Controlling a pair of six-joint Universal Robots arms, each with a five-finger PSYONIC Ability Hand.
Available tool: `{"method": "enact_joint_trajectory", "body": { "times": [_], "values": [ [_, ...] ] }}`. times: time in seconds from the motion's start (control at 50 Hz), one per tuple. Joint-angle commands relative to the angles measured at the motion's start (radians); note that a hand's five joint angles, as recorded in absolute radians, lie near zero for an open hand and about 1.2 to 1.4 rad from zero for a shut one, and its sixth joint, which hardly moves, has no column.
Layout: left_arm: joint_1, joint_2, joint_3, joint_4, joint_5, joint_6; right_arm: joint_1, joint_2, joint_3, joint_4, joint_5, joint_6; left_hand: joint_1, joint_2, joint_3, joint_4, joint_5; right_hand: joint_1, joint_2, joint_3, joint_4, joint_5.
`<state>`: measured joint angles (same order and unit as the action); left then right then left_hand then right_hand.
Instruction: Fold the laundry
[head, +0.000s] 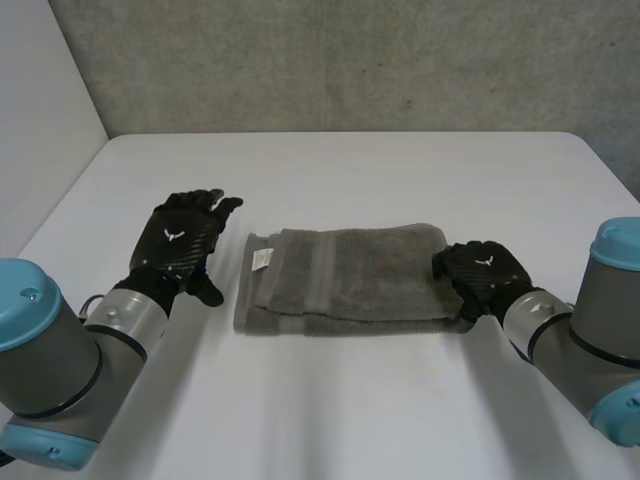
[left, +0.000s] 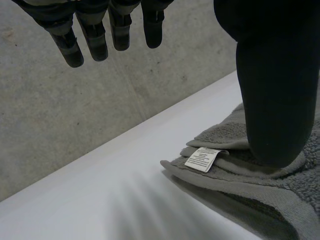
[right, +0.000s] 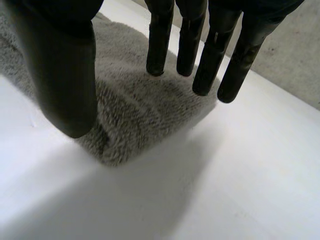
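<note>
Left hand (head: 185, 245) over table (head: 350, 400), concrete wall (head: 350, 60)

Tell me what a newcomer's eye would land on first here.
A grey towel, folded into a long strip, lies across the middle of the white table, with a white label at one end. The black left hand is open beside the label end, apart from it. The right hand, also open, is at the opposite end.
</note>
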<state>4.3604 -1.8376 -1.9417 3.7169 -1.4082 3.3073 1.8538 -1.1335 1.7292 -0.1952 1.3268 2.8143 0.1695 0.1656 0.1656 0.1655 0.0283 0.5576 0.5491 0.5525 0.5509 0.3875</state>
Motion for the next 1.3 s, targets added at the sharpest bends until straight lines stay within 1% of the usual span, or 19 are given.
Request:
{"method": "enact_joint_trajectory", "body": {
  "times": [0.02, 0.1, 0.3, 0.5, 0.54, 0.66, 0.72, 0.76, 0.82, 0.92, 0.94, 0.98, 1.04, 1.12, 1.14, 1.16, 1.2, 1.24, 1.3],
  "values": [
    [-0.005, -0.002, -0.002, 0.001, 0.002, 0.000, -0.013, 0.031, 0.004, -0.027, -0.005, 0.002, 0.005, 0.009, 0.009, 0.009, -0.028, 0.100, 0.108, 0.105, 0.107, 0.095],
    [-0.005, -0.002, -0.002, 0.001, 0.002, 0.000, -0.016, 0.038, 0.009, -0.053, -0.005, 0.004, 0.005, 0.009, 0.009, 0.009, -0.028, 0.182, 0.191, 0.187, 0.189, 0.178],
    [-0.002, 0.000, -0.003, 0.001, 0.002, 0.000, -0.030, 0.050, 0.003, -0.092, -0.009, 0.048, 0.005, 0.009, 0.009, 0.009, -0.028, 0.595, 0.604, 0.601, 0.602, 0.591],
    [0.004, 0.012, -0.017, 0.001, 0.002, 0.000, -0.015, 0.050, -0.008, -0.092, -0.008, 0.056, 0.005, 0.009, 0.009, 0.009, -0.028, 0.634, 0.643, 0.639, 0.641, 0.630],
    [0.004, 0.015, -0.019, 0.001, 0.002, 0.000, -0.016, 0.049, -0.016, -0.092, -0.008, 0.063, 0.005, 0.009, 0.009, 0.009, -0.028, 0.838, 0.846, 0.843, 0.845, 0.833],
    [0.007, 0.015, -0.017, 0.001, 0.002, 0.000, -0.007, 0.041, -0.082, -0.087, 0.005, 0.065, 0.005, 0.009, 0.009, 0.009, -0.028, 0.839, 0.847, 0.844, 0.845, 0.834],
    [0.008, 0.018, -0.016, 0.003, -0.002, 0.000, 0.065, 0.035, -0.180, -0.073, 0.011, 0.063, 0.005, 0.009, 0.009, 0.009, -0.028, 0.839, 0.847, 0.844, 0.845, 0.834],
    [0.010, 0.027, -0.014, 0.003, -0.002, -0.002, 0.190, 0.046, -0.329, -0.020, 0.012, 0.062, 0.005, 0.009, 0.009, 0.009, -0.028, 0.839, 0.847, 0.844, 0.845, 0.834],
    [0.030, 0.061, -0.016, 0.003, -0.005, -0.009, 0.254, 0.063, -0.408, 0.020, 0.008, 0.062, 0.005, 0.009, 0.009, 0.009, -0.028, 0.839, 0.847, 0.844, 0.845, 0.834],
    [0.073, 0.102, -0.031, 0.003, -0.003, -0.012, 0.491, 0.274, -0.707, 0.181, -0.044, 0.051, 0.005, 0.009, 0.009, 0.009, -0.028, 0.839, 0.847, 0.844, 0.845, 0.834],
    [0.077, 0.115, -0.031, 0.003, -0.003, -0.012, 0.492, 0.274, -0.708, 0.181, -0.044, 0.051, 0.005, 0.009, 0.009, 0.009, -0.028, 0.839, 0.847, 0.844, 0.845, 0.834],
    [0.077, 0.126, -0.031, 0.003, -0.005, -0.014, 0.553, 0.395, -0.837, 0.273, -0.081, 0.047, 0.005, 0.009, 0.009, 0.009, -0.028, 0.839, 0.847, 0.844, 0.845, 0.834],
    [0.077, 0.139, -0.031, 0.003, -0.005, -0.014, 0.564, 0.480, -0.927, 0.350, -0.074, 0.031, 0.005, 0.009, 0.009, 0.009, -0.028, 0.839, 0.847, 0.844, 0.845, 0.834],
    [0.077, 0.146, -0.026, 0.003, -0.003, -0.012, 0.556, 0.480, -0.944, 0.382, -0.040, 0.031, 0.005, 0.009, 0.009, 0.009, -0.028, 0.825, 0.833, 0.830, 0.832, 0.821],
    [0.077, 0.146, -0.026, 0.003, -0.003, -0.012, 0.547, 0.460, -0.929, 0.381, -0.014, 0.042, 0.005, 0.009, 0.009, 0.009, -0.028, 0.630, 0.639, 0.635, 0.637, 0.626],
    [0.074, 0.146, -0.017, 0.003, -0.005, -0.014, 0.547, 0.460, -0.928, 0.381, -0.014, 0.042, 0.005, 0.009, 0.009, 0.009, -0.028, 0.628, 0.637, 0.633, 0.635, 0.624],
    [0.074, 0.146, -0.008, 0.003, -0.005, -0.014, 0.513, 0.376, -0.875, 0.360, 0.040, 0.080, 0.005, 0.009, 0.009, 0.009, -0.028, -0.257, -0.248, -0.251, -0.250, -0.261],
    [0.073, 0.146, 0.006, 0.004, -0.005, -0.015, 0.492, 0.326, -0.837, 0.330, 0.061, 0.115, 0.005, 0.009, 0.009, 0.009, -0.028, -0.383, -0.375, -0.378, -0.376, -0.388],
    [0.064, 0.127, 0.050, 0.000, -0.008, -0.017, 0.452, 0.223, -0.739, 0.260, 0.084, 0.197, 0.005, 0.009, 0.009, 0.009, -0.028, -0.383, -0.375, -0.378, -0.376, -0.388]
  ]
}}
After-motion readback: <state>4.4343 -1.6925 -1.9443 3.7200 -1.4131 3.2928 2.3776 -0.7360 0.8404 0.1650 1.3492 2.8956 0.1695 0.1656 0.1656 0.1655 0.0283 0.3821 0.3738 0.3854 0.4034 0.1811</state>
